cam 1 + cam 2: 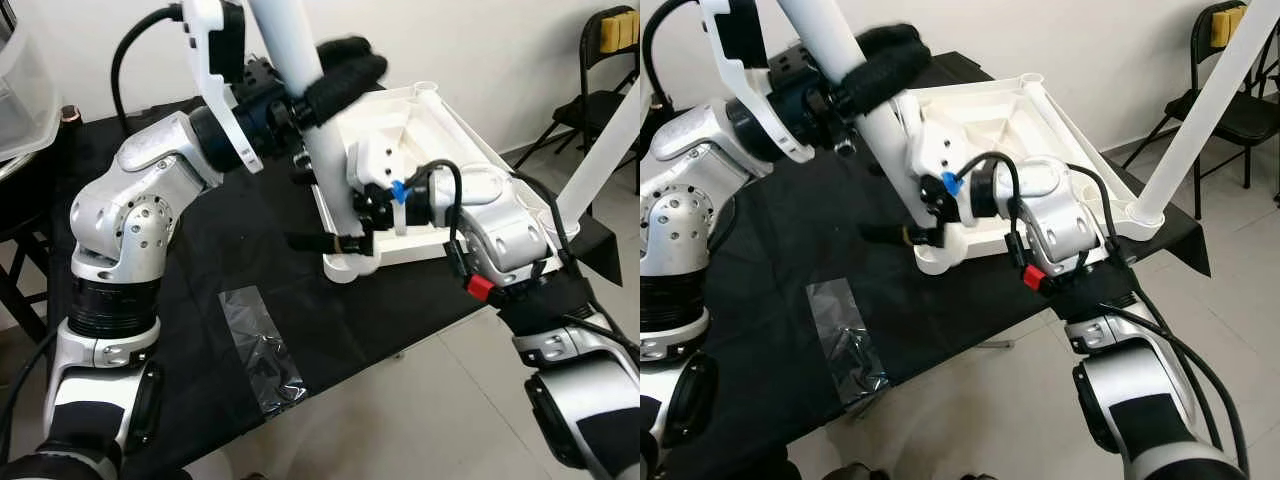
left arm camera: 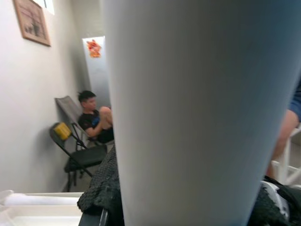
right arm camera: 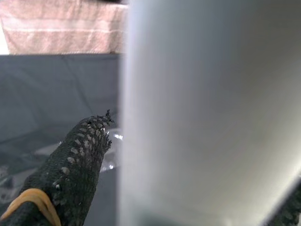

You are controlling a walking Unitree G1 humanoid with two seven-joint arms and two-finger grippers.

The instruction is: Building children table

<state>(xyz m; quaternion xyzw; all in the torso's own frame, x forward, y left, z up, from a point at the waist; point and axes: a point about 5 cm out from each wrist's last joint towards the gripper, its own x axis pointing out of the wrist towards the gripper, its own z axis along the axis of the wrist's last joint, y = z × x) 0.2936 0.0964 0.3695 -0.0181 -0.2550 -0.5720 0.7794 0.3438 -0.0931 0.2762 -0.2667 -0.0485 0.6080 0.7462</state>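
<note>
Tabletop: a white plastic tabletop (image 1: 440, 130) lies upside down on a black cloth (image 1: 250, 270), its ribbed underside facing up and its near corner well back from the cloth's front edge.
Near leg: one white table leg (image 1: 325, 150) is held tilted at the near corner, rising past the top of the head views.
Left gripper: my left gripper (image 1: 335, 75) is high on that leg, black fingers (image 1: 350, 62) wrapped around it and clamped tight; the left wrist view has the white tube pressed right against the lens.
Right gripper: my right gripper (image 1: 345, 240) is low on the same leg, just above the socket, fingers open on either side of it; one mesh-covered finger (image 3: 75, 174) with a yellow band sits beside the white tube in the right wrist view.
Second leg: another white leg (image 1: 1200, 120) stands in the right-hand corner, leaning outward.
Bag: a clear plastic bag (image 1: 260, 345) lies flat on the cloth near my left arm, well apart from the tabletop.
Room: a black folding chair (image 1: 600, 90) stands by the wall on my right, something yellow on its backrest.
Person: someone in dark clothes (image 2: 94, 120) sits on a folding chair by the wall, seen from my left wrist.
</note>
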